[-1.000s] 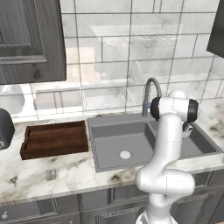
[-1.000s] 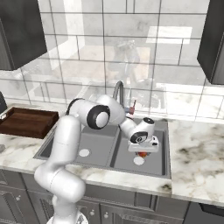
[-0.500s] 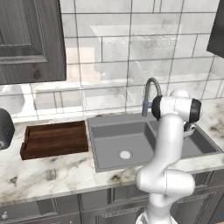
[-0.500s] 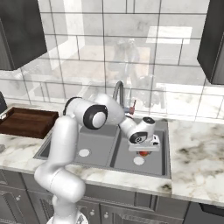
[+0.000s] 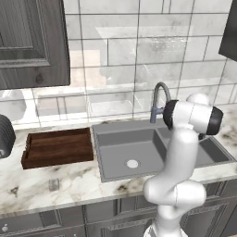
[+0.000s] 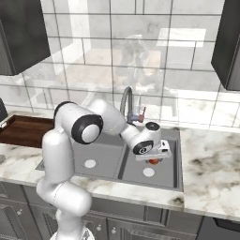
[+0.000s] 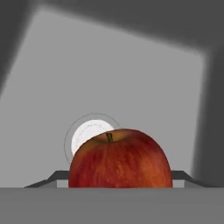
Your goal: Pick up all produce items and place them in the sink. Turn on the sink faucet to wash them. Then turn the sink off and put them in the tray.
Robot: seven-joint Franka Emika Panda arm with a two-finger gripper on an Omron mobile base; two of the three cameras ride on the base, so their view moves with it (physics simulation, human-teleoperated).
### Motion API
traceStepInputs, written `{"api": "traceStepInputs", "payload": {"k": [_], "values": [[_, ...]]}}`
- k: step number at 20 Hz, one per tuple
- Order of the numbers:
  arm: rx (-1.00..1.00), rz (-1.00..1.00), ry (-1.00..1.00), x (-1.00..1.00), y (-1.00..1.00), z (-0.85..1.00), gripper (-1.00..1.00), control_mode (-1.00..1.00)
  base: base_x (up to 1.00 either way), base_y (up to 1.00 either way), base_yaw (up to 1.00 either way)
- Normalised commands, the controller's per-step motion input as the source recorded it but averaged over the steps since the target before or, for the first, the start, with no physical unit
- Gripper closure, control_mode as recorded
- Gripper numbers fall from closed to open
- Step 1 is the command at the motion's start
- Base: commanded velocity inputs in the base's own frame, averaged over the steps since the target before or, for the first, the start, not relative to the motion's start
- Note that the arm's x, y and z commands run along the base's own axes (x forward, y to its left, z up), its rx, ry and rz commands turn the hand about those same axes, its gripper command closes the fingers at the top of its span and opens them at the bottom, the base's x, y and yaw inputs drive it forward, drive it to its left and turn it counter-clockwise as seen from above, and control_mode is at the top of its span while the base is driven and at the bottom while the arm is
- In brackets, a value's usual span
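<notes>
The produce item (image 7: 120,159), a glossy red apple-like fruit with a short stem, sits between my fingertips in the hand view. My gripper (image 7: 120,177) is shut on it. In the right base view the gripper (image 6: 153,158) hangs low inside the smaller right basin of the grey sink (image 6: 105,149), with the red fruit (image 6: 153,162) just under the hand and above the pale drain (image 6: 149,172). The arched sink faucet (image 6: 126,101) stands behind the basins; its red-marked handle (image 6: 142,112) is beside it. The dark wooden tray (image 5: 58,147) lies left of the sink (image 5: 120,148).
The arm's elbow (image 5: 192,118) blocks the right basin in the left base view. The faucet (image 5: 157,95) rises behind it. A marble counter (image 6: 211,164) runs on both sides of the sink. Dark wall cabinets (image 5: 32,41) hang above. A dark ribbed object (image 5: 3,136) stands left of the tray.
The hand with the fruit has edged slightly upward inside the right basin. The jaws have kept the same width.
</notes>
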Motion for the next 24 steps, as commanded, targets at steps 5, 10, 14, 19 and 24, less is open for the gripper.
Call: {"api": "traceStepInputs", "payload": {"k": [5, 10, 14, 19, 24], "values": [[-0.1, 0.0, -0.05, -0.29, 0.14, 0.67, 1.0, -1.0, 0.0, 0.0, 0.0], [-0.07, 0.0, -0.01, -0.3, 0.14, 0.65, 1.0, -1.0, 0.0, 0.0, 0.0], [-0.03, 0.0, 0.0, -0.3, 0.12, 0.68, 1.0, -1.0, 0.0, 0.0, 0.0], [0.0, -0.02, 0.0, -0.3, 0.19, 0.64, 1.0, -1.0, 0.0, 0.0, 0.0], [0.0, 0.0, 0.0, -0.29, 0.27, 0.18, 1.0, -1.0, 0.0, 0.0, 0.0]]}}
